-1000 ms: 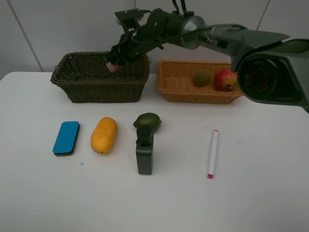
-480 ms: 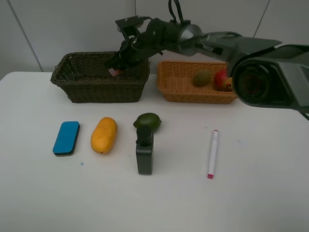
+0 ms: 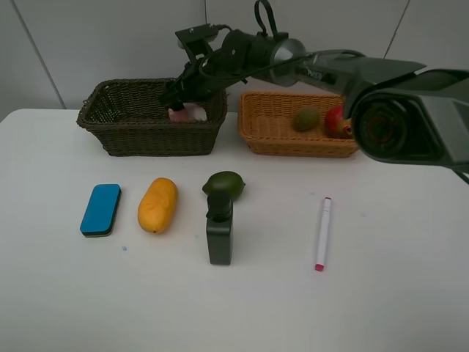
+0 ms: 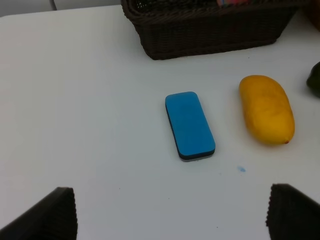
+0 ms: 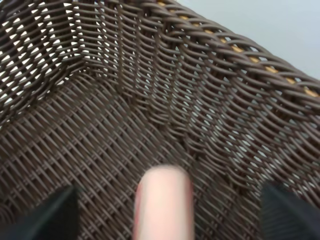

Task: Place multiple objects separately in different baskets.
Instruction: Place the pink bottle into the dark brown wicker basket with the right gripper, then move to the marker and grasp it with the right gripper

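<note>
Right tool hung spread wide in the dark basket at the counter's back edge, pink bottle lay loose inside beneath it, left tool hovered spread and empty in front of the blue eraser, mango near it.

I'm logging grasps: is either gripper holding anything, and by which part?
Nothing is held. The right gripper is wide open, with the pink bottle loose below it in the dark basket. The left gripper is open over the table.
</note>
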